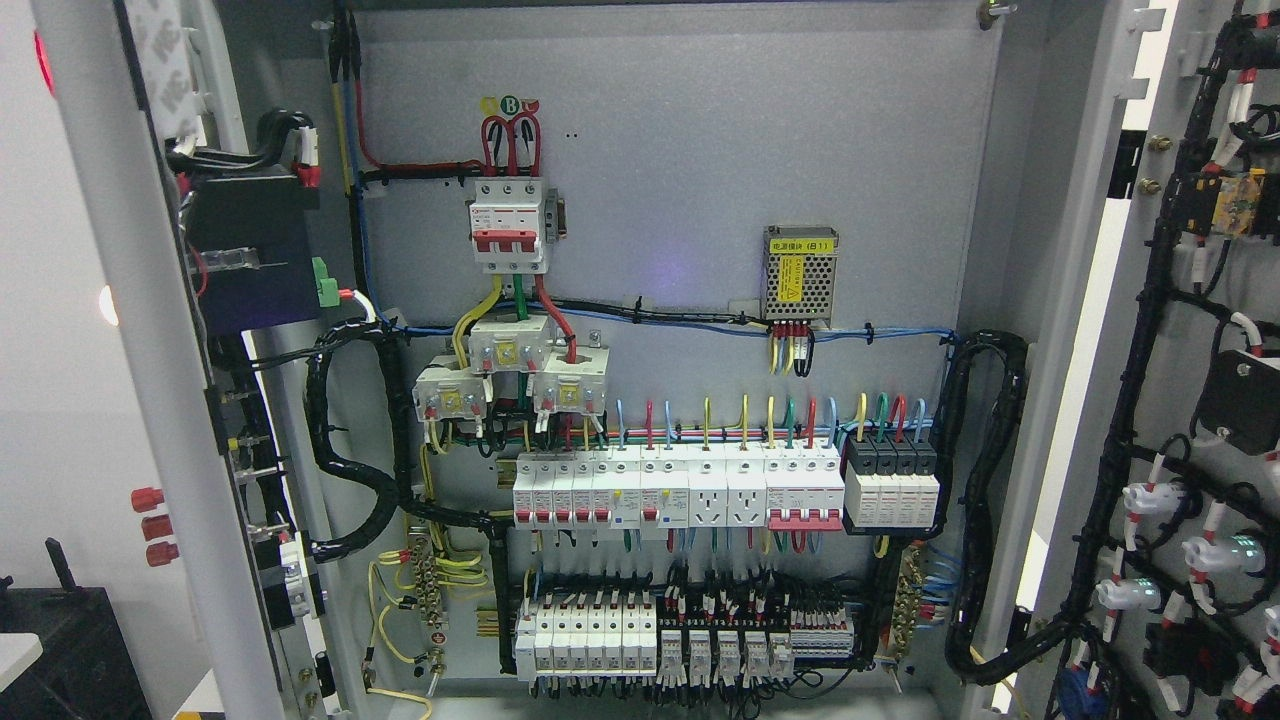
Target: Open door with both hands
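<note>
A grey back panel (680, 150) carries white breakers (600, 490) with red switches, a red-toggled main breaker (510, 225) and a perforated silver power supply (800, 275) labelled yellow. Red, yellow, green and blue wires (760, 415) run between black conduits (985, 500), flanked by grey doors (130, 300).

Neither of my arms shows from my head camera: no left arm at the lower left, no right arm at the lower right (not even a fingertip at the bottom edge), so I cannot tell how my hands are posed.
</note>
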Action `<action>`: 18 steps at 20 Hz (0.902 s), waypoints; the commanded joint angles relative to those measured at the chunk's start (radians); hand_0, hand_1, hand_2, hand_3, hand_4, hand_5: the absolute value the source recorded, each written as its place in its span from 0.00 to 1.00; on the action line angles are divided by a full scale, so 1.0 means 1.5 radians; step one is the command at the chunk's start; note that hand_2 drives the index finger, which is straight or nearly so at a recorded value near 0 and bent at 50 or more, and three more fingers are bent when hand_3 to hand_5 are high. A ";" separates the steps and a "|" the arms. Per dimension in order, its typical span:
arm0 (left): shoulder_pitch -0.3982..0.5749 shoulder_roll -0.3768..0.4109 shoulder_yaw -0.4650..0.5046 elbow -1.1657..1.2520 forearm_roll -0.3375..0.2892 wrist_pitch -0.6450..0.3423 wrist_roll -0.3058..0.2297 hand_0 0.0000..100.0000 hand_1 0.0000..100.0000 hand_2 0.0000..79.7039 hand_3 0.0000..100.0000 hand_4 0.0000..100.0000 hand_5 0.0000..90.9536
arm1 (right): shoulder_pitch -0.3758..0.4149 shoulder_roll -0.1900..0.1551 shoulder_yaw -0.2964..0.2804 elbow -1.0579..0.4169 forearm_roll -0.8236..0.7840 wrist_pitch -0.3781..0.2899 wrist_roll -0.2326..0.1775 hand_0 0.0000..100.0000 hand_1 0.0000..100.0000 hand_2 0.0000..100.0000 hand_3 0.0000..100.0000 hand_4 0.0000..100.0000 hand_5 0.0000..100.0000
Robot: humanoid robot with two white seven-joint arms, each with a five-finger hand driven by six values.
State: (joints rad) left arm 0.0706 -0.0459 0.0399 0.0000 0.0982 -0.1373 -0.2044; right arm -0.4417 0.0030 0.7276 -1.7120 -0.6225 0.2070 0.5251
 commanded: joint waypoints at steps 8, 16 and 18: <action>0.000 0.001 0.000 0.000 0.000 0.001 0.000 0.00 0.00 0.00 0.00 0.03 0.00 | -0.023 0.054 0.040 0.004 0.039 0.015 0.000 0.00 0.00 0.00 0.00 0.00 0.00; 0.000 0.000 0.000 0.000 0.000 0.001 0.000 0.00 0.00 0.00 0.00 0.03 0.00 | -0.037 0.072 0.055 0.010 0.058 0.038 -0.001 0.00 0.00 0.00 0.00 0.00 0.00; 0.000 0.000 0.001 0.000 0.000 0.001 0.000 0.00 0.00 0.00 0.00 0.03 0.00 | -0.039 0.073 0.057 0.010 0.061 0.039 -0.001 0.00 0.00 0.00 0.00 0.00 0.00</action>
State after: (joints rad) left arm 0.0705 -0.0459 0.0402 0.0000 0.0982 -0.1373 -0.2043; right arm -0.4857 0.0756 0.7820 -1.7043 -0.5505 0.2616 0.5244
